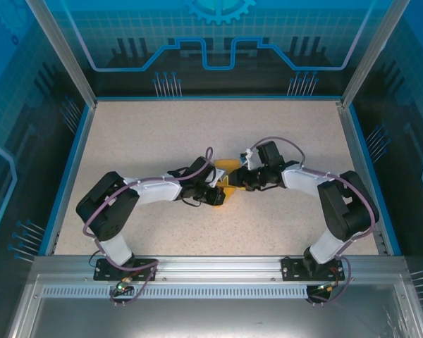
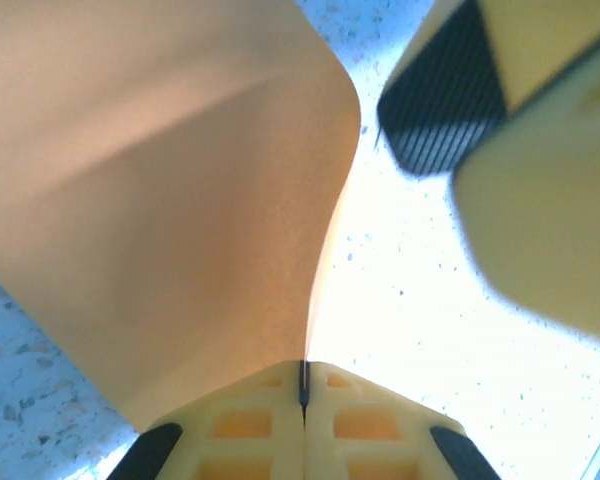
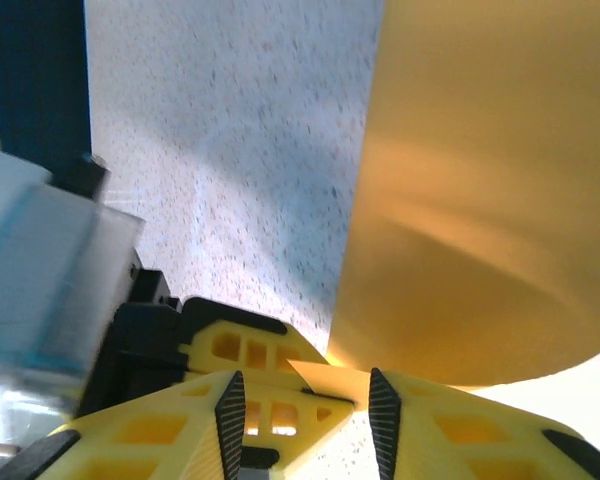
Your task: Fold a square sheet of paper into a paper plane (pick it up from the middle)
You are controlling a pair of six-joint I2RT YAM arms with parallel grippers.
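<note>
The orange-yellow sheet of paper (image 1: 228, 167) stands off the table at mid-table, where both grippers meet. My left gripper (image 2: 303, 372) is shut on the sheet's lower edge. From that pinch the paper (image 2: 160, 200) rises and curves away to the left. In the right wrist view the sheet (image 3: 490, 200) hangs as a broad curved panel. One corner of it pokes between the spread fingers of my right gripper (image 3: 305, 400), which is open. The left gripper's yellow fingers (image 3: 250, 350) sit just beyond. In the top view the left gripper (image 1: 222, 191) and right gripper (image 1: 245, 182) are almost touching.
The speckled beige table (image 1: 197, 127) has a blue rim (image 1: 69, 169) and aluminium posts at its corners. A metal rail (image 1: 211, 264) carrying both arm bases runs along the near edge. Both arms reach inward, elbows out to the sides.
</note>
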